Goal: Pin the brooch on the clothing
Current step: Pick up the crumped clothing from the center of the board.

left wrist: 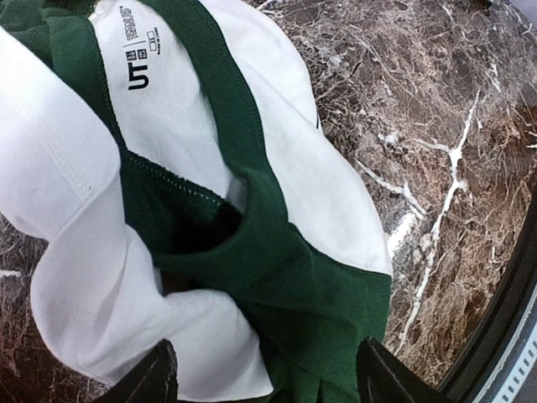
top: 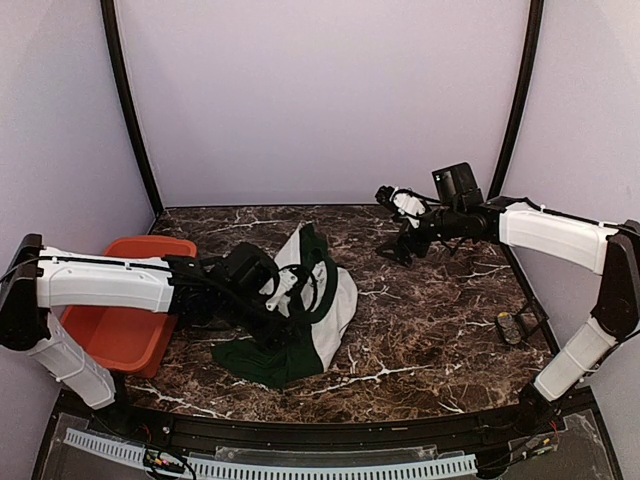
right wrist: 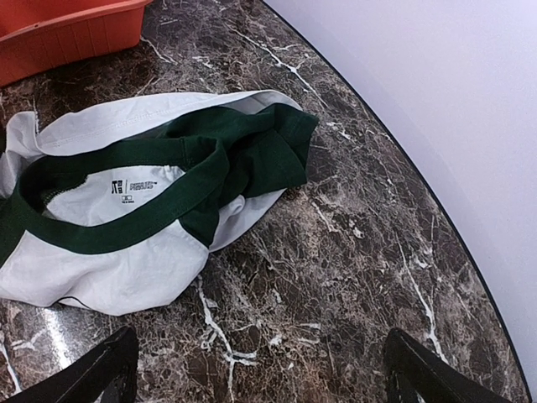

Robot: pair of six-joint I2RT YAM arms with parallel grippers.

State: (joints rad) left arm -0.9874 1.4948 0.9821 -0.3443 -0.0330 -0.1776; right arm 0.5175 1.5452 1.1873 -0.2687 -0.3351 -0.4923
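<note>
Left end effector straddles the crumpled clothing, jaws apart.

Pale lilac walls, seemingly marble table

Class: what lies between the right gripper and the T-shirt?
Nothing but bare marble table separates the right gripper from the T-shirt. The right wrist view shows that stretch plainly, and the top view agrees.
</note>
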